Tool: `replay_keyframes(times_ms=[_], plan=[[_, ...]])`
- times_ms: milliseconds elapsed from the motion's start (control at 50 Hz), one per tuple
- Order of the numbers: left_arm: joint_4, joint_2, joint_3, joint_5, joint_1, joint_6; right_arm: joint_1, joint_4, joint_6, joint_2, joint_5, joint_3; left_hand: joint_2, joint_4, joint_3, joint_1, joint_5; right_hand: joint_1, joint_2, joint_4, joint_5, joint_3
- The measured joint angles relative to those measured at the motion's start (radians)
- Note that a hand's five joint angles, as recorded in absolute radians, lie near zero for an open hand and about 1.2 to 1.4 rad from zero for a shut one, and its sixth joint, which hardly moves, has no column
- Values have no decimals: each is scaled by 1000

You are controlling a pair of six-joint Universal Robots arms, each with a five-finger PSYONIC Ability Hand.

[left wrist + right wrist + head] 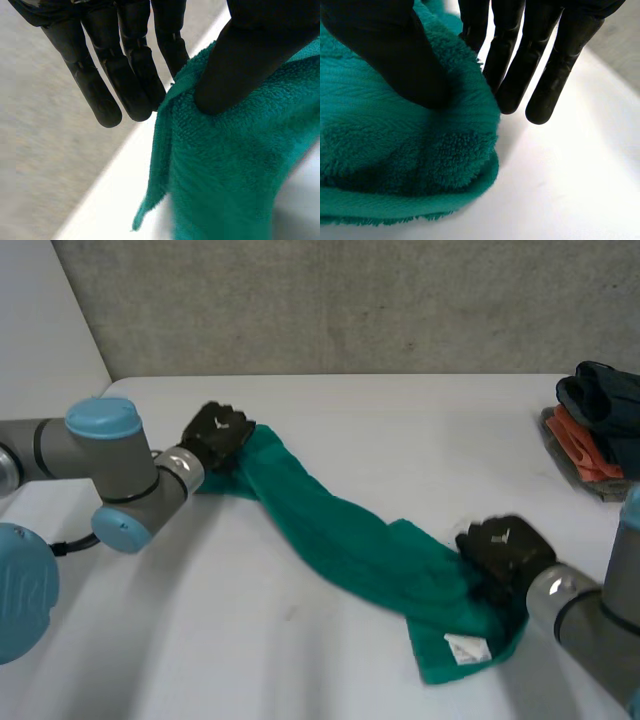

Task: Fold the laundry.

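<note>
- We see a green towel (340, 540) lying on the white table (400, 430), drawn out in a long, loosely twisted band between the two robot hands.
- The left robot hand (218, 435) grips one end of the towel. In its wrist view the thumb (235, 65) presses down on the pile of the cloth, and the straight fingers (125, 85) lie behind the towel's edge. The cloth is pinched between them.
- From that robot hand the towel hangs down to the table and runs off toward the other one.
- The right robot hand (503, 552) grips the other end. In its wrist view the thumb (395, 60) is sunk into the thick, folded cloth and the straight fingers (520, 75) sit just past the towel's edge, so it too is clamped on the towel.
- Beside the right robot hand the towel widens into a bunched, doubled-over part that rests on the table, with a small white label (466, 648) showing near its corner.
- Beyond the right robot hand, well apart from it, a stack of dark and orange clothes (598, 430) sits at the table's edge.
</note>
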Motion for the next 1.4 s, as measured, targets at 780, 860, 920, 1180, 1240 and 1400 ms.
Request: replay_keyframes(times_ms=[780,860,920,1180,1240,1400], plan=[[270,621,-883,-341,-208,-12,22,349,-168,88,-74,-496,-243,-247,-234,-180,-193,5,0,0,0,12],[187,622,-911,-355,-227,-17,26,367,-237,153,-35,-493,-558,-552,-535,-500,-503,-308,-388,-369,-337,-361],[127,635,-908,-374,-230,-24,27,352,-253,181,-1,-491,-770,-775,-753,-703,-729,-673,-814,-818,-792,-811],[9,769,-849,-350,-125,-119,-2,171,-73,95,26,-382,-838,-846,-825,-732,-806,-777,-950,-948,-916,-965],[-38,793,-847,-297,-86,-149,-33,157,-48,45,-7,-332,-838,-846,-825,-732,-806,-777,-950,-948,-916,-965],[-194,802,-863,-194,18,-233,-130,160,-37,-38,-110,-199,-815,-822,-811,-728,-764,-777,-950,-948,-916,-965]])
